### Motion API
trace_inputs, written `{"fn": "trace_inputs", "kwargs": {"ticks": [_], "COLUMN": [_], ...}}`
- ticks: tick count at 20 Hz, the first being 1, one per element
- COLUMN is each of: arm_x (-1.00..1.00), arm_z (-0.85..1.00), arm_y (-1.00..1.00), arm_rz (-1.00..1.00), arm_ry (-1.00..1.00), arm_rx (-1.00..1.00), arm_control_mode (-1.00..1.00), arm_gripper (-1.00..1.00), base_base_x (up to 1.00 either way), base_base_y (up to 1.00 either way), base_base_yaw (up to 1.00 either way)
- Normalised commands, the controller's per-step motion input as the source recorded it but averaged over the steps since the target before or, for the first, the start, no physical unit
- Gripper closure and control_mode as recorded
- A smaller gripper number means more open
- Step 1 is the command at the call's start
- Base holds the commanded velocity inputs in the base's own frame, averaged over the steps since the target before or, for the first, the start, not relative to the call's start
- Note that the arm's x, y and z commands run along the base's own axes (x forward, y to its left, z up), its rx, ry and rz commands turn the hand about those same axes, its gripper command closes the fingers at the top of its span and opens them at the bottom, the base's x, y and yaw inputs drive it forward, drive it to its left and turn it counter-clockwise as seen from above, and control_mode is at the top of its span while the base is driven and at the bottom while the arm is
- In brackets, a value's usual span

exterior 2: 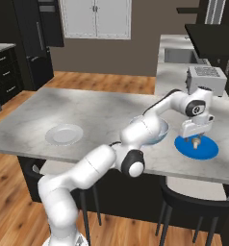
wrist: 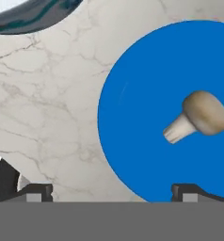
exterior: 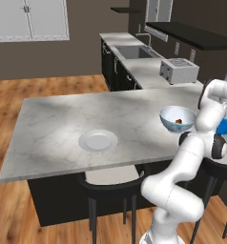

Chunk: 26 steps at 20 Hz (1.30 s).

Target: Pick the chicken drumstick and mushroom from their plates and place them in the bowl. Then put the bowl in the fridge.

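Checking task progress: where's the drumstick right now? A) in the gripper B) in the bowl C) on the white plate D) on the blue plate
B: a reddish-brown drumstick lies inside the bowl, the white plate is bare, and the blue plate carries just the mushroom while the open gripper hangs over it.

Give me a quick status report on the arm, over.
Gripper open, empty, above blue plate. Mushroom lying on that plate, ungrasped. Drumstick in bowl. Nothing in the way.
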Motion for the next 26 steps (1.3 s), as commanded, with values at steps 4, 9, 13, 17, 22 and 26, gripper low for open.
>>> {"fn": "trace_inputs", "kwargs": {"ticks": [4, 9, 13, 17, 22, 26], "arm_x": [0.00, 0.04, 0.22, 0.22, 0.17, 0.10], "arm_z": [-0.04, -0.05, -0.04, -0.06, -0.09, -0.20], "arm_y": [0.02, 0.13, 0.13, 0.05, 0.00, 0.00], "arm_rz": [0.01, -0.01, -0.04, -0.03, 0.00, 0.00], "arm_ry": [-0.32, -0.23, -0.01, 0.00, 0.04, 0.04], "arm_rx": [0.00, -0.01, -0.04, -0.07, -0.05, -0.05], "arm_control_mode": [-1.00, -1.00, -1.00, -1.00, -1.00, -1.00], "arm_gripper": [-1.00, -1.00, -1.00, -1.00, -1.00, -1.00], "base_base_x": [0.00, 0.00, 0.00, 0.00, 0.00, 0.00], "base_base_y": [0.00, 0.00, 0.00, 0.00, 0.00, 0.00], "base_base_yaw": [0.00, 0.00, 0.00, 0.00, 0.00, 0.00]}}
